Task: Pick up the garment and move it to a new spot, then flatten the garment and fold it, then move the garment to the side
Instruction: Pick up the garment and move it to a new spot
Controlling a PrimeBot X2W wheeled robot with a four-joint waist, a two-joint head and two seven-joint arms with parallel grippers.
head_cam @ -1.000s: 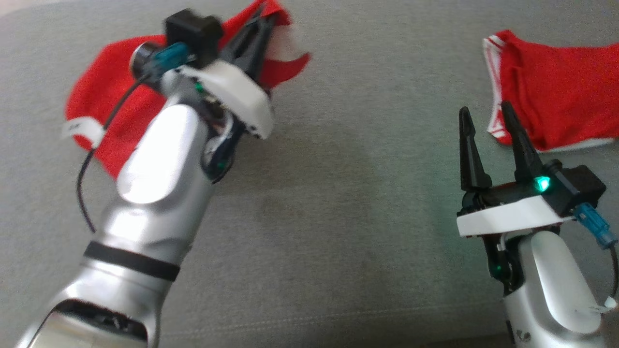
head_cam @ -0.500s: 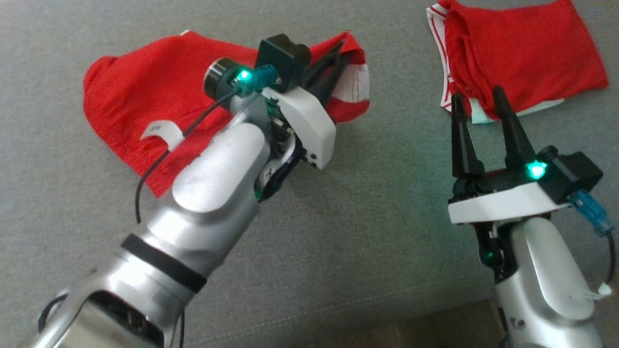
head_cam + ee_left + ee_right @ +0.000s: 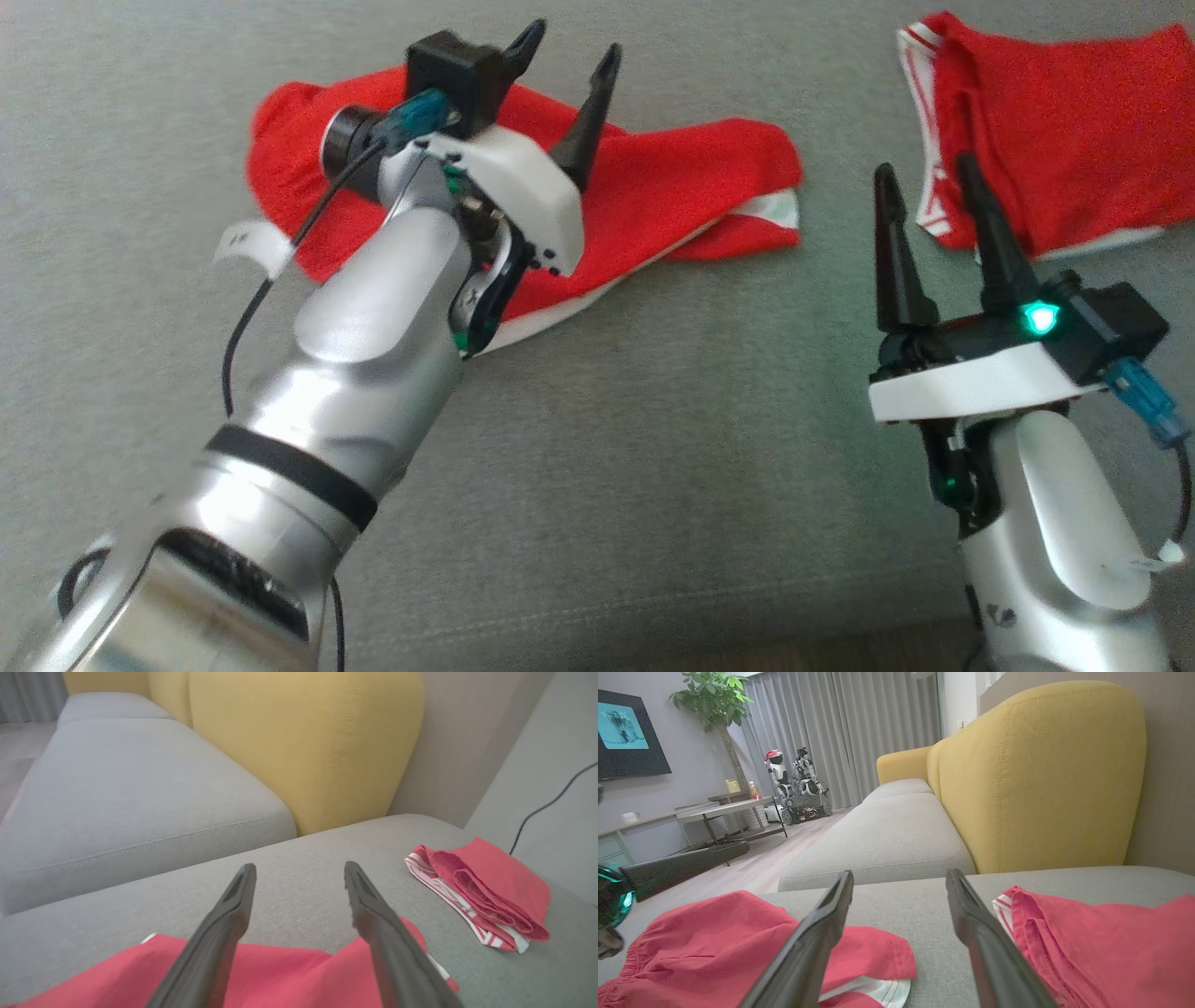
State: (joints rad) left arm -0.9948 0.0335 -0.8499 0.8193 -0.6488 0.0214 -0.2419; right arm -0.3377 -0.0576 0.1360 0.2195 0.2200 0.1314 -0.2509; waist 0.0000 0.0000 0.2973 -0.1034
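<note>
Garment [image 3: 672,187] beneath left pincer [image 3: 572,39]; fingers [image 3: 584,135] apart

My left pincer [image 3: 571,42] and right pincer [image 3: 924,168] both have black fingers. A small green light [image 3: 1039,319] glows by the right one. The garment [image 3: 672,177] is bright red with a plain white band along one edge. The folded cloth [image 3: 1055,159] is the same red, trimmed in white with thin red stripes. The sofa seat [image 3: 653,448] is plain grey, and its backrest [image 3: 303,742] is mustard yellow.
</note>
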